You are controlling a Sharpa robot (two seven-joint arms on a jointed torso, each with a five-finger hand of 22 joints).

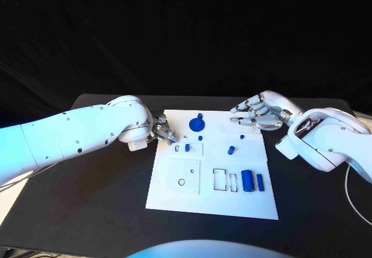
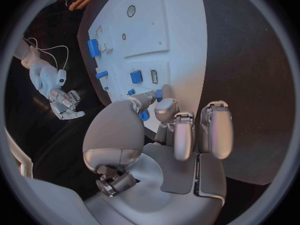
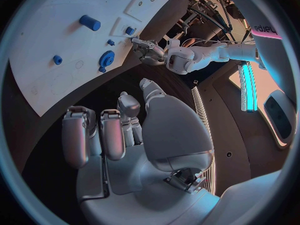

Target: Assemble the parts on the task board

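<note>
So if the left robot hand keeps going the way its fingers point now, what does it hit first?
Probably the small blue part standing near the task board's left edge. The left robot hand has its fingertips over that edge, pointing toward it. How high they are above the board is unclear, so they might pass over it.

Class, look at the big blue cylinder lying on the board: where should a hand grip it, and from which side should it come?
Grip the cylinder across its middle, coming from above. It lies flat on the board, so its rounded long sides are exposed; a thinner blue bar lies close beside it, so fingers should probably close narrowly.
</note>
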